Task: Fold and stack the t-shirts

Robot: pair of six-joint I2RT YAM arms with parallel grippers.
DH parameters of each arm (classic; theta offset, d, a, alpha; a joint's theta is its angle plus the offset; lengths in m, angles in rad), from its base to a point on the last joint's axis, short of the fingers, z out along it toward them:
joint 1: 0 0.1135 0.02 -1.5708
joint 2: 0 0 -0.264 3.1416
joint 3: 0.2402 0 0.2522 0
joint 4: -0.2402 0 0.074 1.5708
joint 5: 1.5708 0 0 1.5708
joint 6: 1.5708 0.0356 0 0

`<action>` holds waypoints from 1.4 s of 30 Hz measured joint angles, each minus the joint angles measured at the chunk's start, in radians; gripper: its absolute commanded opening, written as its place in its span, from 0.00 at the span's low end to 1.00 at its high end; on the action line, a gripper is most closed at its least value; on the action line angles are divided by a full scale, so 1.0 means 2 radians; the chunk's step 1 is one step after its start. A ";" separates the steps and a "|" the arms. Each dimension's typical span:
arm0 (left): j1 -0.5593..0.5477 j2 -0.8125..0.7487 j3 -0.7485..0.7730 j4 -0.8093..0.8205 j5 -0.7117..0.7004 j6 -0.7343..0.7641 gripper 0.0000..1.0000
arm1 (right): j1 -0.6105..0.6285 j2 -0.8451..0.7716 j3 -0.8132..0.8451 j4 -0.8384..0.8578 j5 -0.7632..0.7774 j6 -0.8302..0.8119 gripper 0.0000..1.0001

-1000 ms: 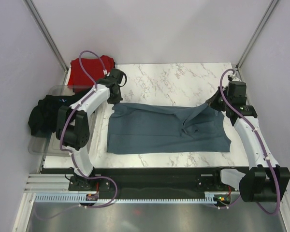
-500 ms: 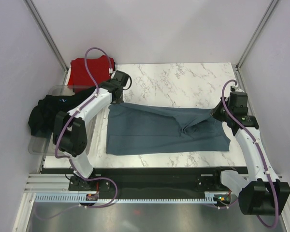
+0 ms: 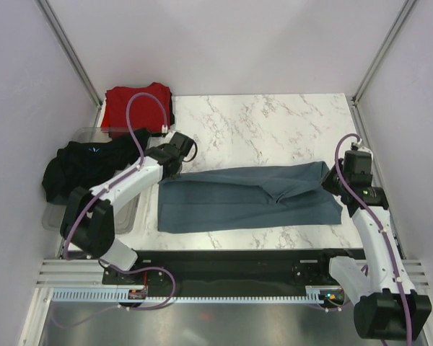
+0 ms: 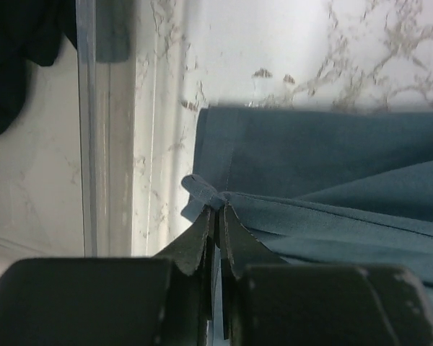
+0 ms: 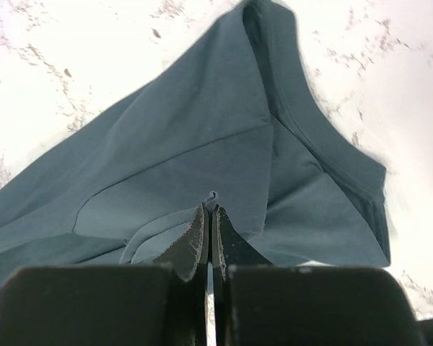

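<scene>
**A:** From above, why does the blue-grey shirt (image 3: 249,198) lie as a long band across the table (image 3: 260,122)?

**B:** The left claw (image 3: 175,160) and right claw (image 3: 330,178) each hold a far corner, probably to fold it toward the near edge. Half a second ago it was wider, and both claws were farther back.

**A:** Left wrist?

**B:** The left claw (image 4: 216,210) is clamped on a bunched hem beside the tray (image 4: 86,130).

**A:** Right wrist?

**B:** The right claw (image 5: 209,209) is closed tight on a cloth ridge below the collar.
</scene>
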 measured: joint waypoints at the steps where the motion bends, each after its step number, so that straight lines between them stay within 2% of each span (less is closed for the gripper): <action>1: -0.006 -0.013 -0.013 0.000 -0.002 -0.005 0.17 | 0.000 -0.008 -0.005 -0.004 0.004 0.004 0.00; 2: -0.012 -0.028 -0.028 0.000 -0.006 -0.010 0.23 | 0.000 -0.014 -0.010 -0.009 0.009 0.009 0.00; 3: -0.017 -0.043 -0.042 0.000 -0.008 -0.015 0.29 | 0.000 -0.019 -0.013 -0.013 0.013 0.012 0.12; 4: -0.022 -0.060 -0.057 0.000 -0.009 -0.021 0.48 | 0.000 -0.023 -0.015 -0.018 0.021 0.021 0.32; 6: -0.030 -0.096 -0.089 -0.001 -0.010 -0.035 0.57 | 0.000 -0.029 -0.016 -0.029 0.039 0.039 0.82; 8: -0.034 -0.134 -0.117 -0.006 -0.009 -0.048 0.68 | 0.000 -0.034 -0.016 -0.036 0.056 0.051 0.92; 10: -0.036 -0.176 -0.137 -0.013 -0.009 -0.062 0.73 | 0.000 -0.037 -0.016 -0.040 0.068 0.062 0.96; 13: -0.036 -0.226 -0.143 -0.015 -0.009 -0.076 0.73 | 0.000 -0.036 -0.016 -0.039 0.074 0.076 0.96; 16: -0.036 -0.241 -0.140 -0.015 -0.009 -0.082 0.73 | 0.000 -0.026 -0.016 -0.033 0.063 0.082 0.95; 22: -0.036 -0.144 -0.104 0.007 0.020 -0.082 0.72 | 0.006 0.041 -0.018 0.019 -0.026 0.100 0.92; 28: -0.038 0.038 -0.033 0.041 0.094 -0.080 0.69 | 0.058 0.129 -0.048 0.066 -0.078 0.125 0.95; 31: -0.038 0.104 0.000 0.051 0.127 -0.076 0.68 | 0.064 0.188 -0.053 0.077 -0.083 0.127 0.95; 37: -0.038 0.127 0.004 0.066 0.161 -0.076 0.68 | 0.063 0.261 -0.033 0.091 -0.084 0.136 0.96; 39: -0.037 0.125 -0.003 0.073 0.168 -0.080 0.67 | 0.063 0.297 -0.001 0.088 -0.082 0.139 0.96; 42: -0.037 0.112 -0.022 0.089 0.180 -0.085 0.67 | 0.063 0.384 0.089 0.079 -0.084 0.142 0.93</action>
